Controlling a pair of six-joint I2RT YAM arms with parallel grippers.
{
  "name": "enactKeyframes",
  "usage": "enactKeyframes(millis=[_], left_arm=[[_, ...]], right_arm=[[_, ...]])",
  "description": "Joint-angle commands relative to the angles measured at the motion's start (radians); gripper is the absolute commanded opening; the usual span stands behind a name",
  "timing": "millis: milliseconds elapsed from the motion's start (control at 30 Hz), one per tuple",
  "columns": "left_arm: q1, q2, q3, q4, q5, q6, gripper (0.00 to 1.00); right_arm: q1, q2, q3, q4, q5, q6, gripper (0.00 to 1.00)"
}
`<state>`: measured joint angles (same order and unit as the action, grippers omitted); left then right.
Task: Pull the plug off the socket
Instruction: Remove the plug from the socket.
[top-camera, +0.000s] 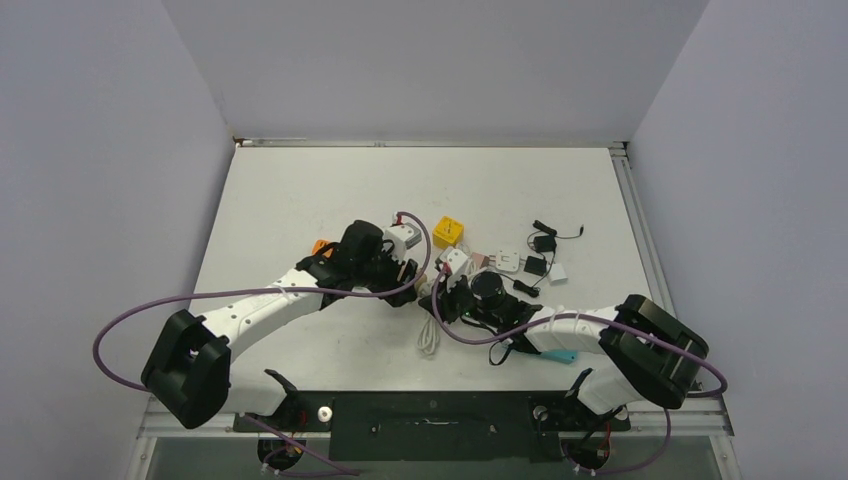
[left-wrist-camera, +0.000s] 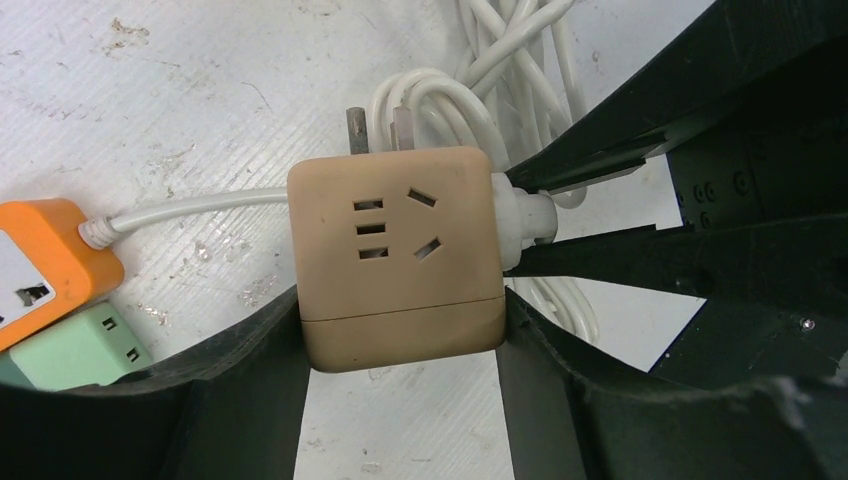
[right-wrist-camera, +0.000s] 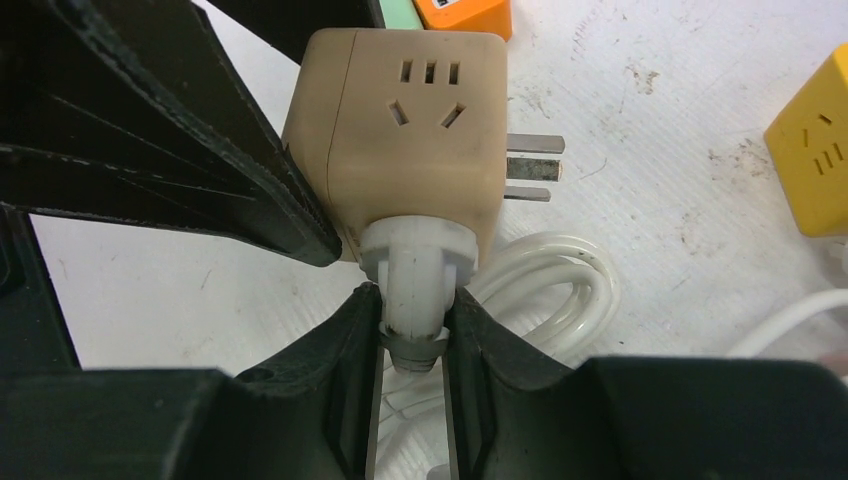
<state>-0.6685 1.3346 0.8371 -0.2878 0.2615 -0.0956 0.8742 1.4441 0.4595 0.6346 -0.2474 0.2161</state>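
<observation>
A tan cube socket (left-wrist-camera: 395, 255) is held up above the white table, with three metal prongs (right-wrist-camera: 530, 165) sticking out of one side. My left gripper (left-wrist-camera: 400, 335) is shut on the socket, its black fingers (left-wrist-camera: 250, 365) pressed against both lower sides. A white plug (right-wrist-camera: 415, 270) is seated in another face of the socket (right-wrist-camera: 410, 120). My right gripper (right-wrist-camera: 412, 320) is shut on the plug's neck. In the top view both grippers meet at the table's middle, left gripper (top-camera: 405, 275) and right gripper (top-camera: 445, 300).
An orange socket cube (left-wrist-camera: 40, 265) and a green one (left-wrist-camera: 80, 345) lie close to the left. A yellow cube (top-camera: 449, 231), a white-grey cube (top-camera: 403, 237) and small black adapters (top-camera: 540, 250) lie behind. The coiled white cable (right-wrist-camera: 560, 290) lies by the plug.
</observation>
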Motion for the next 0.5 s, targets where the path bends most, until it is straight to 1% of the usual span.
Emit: enactKeyframes(millis=[0,167,300,400,467], left_arm=[[0.011,0.028,0.048,0.015,-0.033,-0.035,0.00],[0.057,0.049,0.053,0.017,-0.015,-0.064,0.00],[0.060,0.041,0.045,0.036,0.020,-0.063,0.00],[0.058,0.038,0.041,0.044,0.043,-0.053,0.00],[0.054,0.037,0.041,0.043,0.047,-0.045,0.00]], right_arm=[[0.039,-0.080,-0.006,0.147,0.056,-0.037,0.05],[0.081,-0.079,-0.008,0.166,0.059,-0.059,0.05],[0.093,-0.070,-0.002,0.164,0.060,-0.058,0.05],[0.076,-0.070,-0.012,0.181,0.044,-0.038,0.05],[0.040,-0.070,-0.021,0.205,-0.016,-0.007,0.05]])
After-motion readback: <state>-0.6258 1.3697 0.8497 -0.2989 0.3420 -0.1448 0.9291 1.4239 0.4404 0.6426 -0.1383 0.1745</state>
